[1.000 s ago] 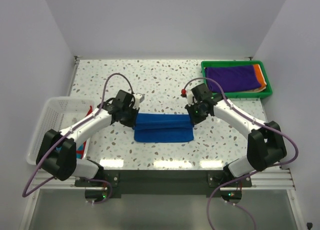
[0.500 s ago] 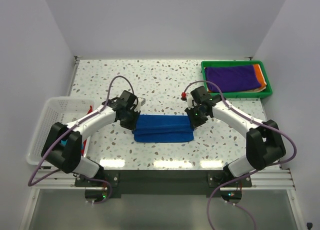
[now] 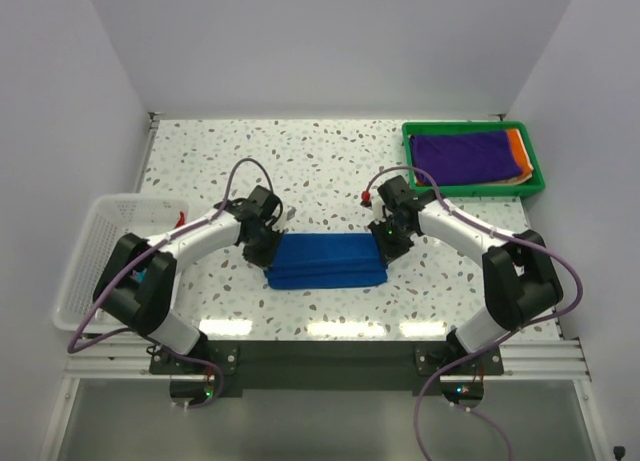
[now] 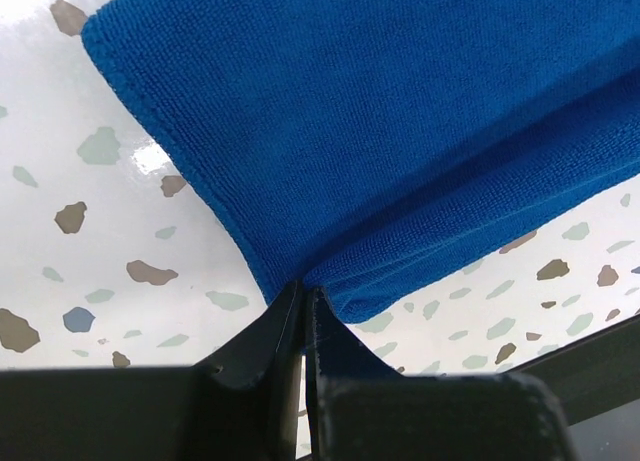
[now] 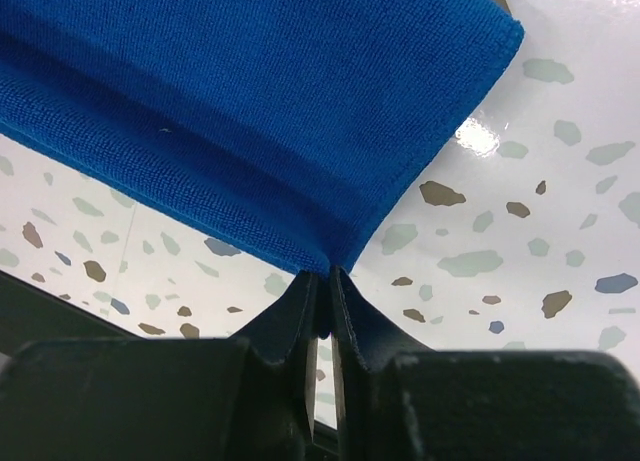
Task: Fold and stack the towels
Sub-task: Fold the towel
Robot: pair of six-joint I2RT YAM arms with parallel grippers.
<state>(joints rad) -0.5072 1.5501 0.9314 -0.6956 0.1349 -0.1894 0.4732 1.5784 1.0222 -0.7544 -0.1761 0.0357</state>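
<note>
The left hand [image 3: 262, 251], pinched narrow on a corner of the blue towel [image 3: 328, 261], has drawn that far edge back toward the arms' bases within the last second. The towel lies on the counter [image 3: 320, 161] between both hands, doubled into a slimmer band. The right hand [image 3: 385, 243], likewise clamped on its corner, has matched the pull. The fold looks nearly complete. Letting go and stacking onto the purple towel [image 3: 465, 156], beyond the right hand in the green tray [image 3: 537, 177], likely remain.

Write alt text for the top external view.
Both grippers pinch a folded blue towel on the table, the left gripper at its left end, the right gripper at its right. A green tray back right holds a purple towel atop an orange towel; a white basket sits left.
</note>
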